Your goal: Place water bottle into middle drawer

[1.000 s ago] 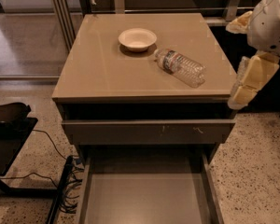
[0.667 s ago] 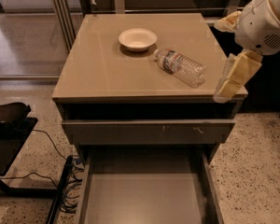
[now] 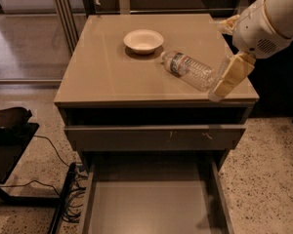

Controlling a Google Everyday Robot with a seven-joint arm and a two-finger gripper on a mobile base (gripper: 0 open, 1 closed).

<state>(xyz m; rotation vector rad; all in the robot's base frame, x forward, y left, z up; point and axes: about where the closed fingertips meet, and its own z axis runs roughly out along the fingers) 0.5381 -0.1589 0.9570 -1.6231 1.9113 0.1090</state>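
Note:
The water bottle (image 3: 189, 69) lies on its side on the cabinet top (image 3: 107, 67), cap toward the white bowl, base toward the right edge. My gripper (image 3: 219, 91) hangs from the white arm (image 3: 263, 23) at the right, pointing down and left, right beside the bottle's base and well above the top's right front corner. It holds nothing that I can see. The middle drawer (image 3: 151, 206) is pulled out at the bottom of the view, with a bare flat floor.
A white bowl (image 3: 143, 40) stands on the cabinet top behind the bottle. A drawer front with pale scuffs (image 3: 156, 136) sits above the open drawer. A black stand (image 3: 10, 130) and cables (image 3: 63, 189) are on the floor at the left.
My gripper and arm have moved left and slightly forward, from off the cabinet's right side to the bottle's base. The bottle and bowl have not moved.

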